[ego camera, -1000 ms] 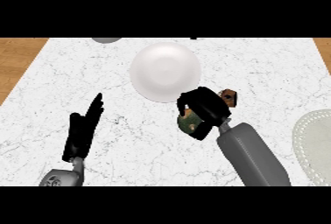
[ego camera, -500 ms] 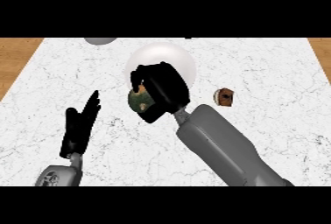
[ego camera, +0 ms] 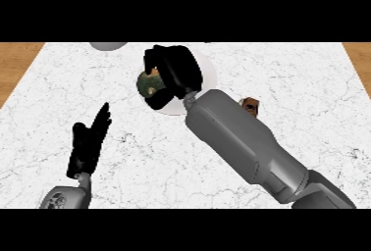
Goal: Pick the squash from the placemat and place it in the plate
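Observation:
My right hand is curled round a dark green squash and holds it over the white plate. The hand and forearm hide most of the plate; only its right rim and lower edge show. The squash peeks out at the hand's left side, above the plate's left part. My left hand rests open at the lower left, fingers straight and pointing up. The placemat is out of view.
A small brown object lies on the white marble counter just right of my right forearm. A grey round thing shows at the counter's far edge. Wooden surface borders the counter at both upper corners.
My right hand has carried the squash farther up and to the left, from beside the plate to over it. The left hand has stayed in place.

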Action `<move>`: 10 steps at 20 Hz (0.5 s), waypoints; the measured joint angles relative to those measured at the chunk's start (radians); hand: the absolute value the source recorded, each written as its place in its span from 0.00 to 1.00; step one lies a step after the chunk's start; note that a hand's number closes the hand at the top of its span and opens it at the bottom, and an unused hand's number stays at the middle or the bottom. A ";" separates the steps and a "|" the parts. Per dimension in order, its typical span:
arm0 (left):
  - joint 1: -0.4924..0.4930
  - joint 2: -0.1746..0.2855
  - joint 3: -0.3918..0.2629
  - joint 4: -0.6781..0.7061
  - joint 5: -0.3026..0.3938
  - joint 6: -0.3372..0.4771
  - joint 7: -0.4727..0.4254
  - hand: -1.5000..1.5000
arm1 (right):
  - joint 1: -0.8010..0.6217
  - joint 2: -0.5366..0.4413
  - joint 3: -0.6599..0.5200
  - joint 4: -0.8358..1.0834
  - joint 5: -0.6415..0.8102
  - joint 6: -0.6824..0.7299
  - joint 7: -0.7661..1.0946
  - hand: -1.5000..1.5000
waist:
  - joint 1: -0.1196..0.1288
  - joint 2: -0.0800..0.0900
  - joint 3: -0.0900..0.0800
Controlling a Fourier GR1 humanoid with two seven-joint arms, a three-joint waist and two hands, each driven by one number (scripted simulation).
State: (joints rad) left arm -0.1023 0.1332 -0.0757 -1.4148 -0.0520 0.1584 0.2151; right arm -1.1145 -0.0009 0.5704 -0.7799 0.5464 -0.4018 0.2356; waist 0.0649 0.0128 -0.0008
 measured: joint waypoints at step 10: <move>0.000 -0.015 -0.013 -0.002 -0.014 0.001 -0.016 0.50 | -0.130 0.001 -0.022 0.352 -0.102 -0.007 -0.122 1.00 | 0.025 0.014 0.000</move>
State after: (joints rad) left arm -0.1027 0.1180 -0.0887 -1.4164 -0.0658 0.1595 0.1989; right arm -1.2447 -0.0002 0.5481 -0.4275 0.4444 -0.4085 0.1134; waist 0.0896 0.0267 -0.0010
